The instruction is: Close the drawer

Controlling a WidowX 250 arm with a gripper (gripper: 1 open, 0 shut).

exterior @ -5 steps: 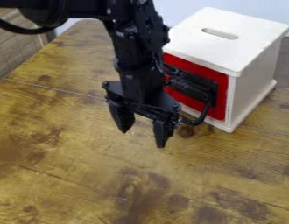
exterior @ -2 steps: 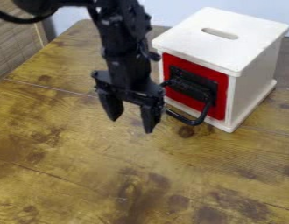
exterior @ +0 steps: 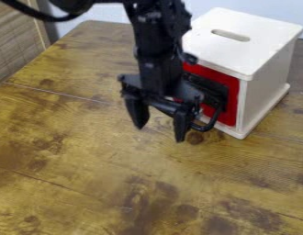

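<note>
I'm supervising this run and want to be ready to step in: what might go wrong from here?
The gripper overlaps the drawer in view, so its fingers may snag the black loop handle. Pushing off-centre could also turn the cream box, as nothing visible braces its right side.

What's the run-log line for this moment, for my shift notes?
black gripper: open, in front of drawer | red-fronted drawer: partly hidden, closure unclear | contact: cannot tell
</note>
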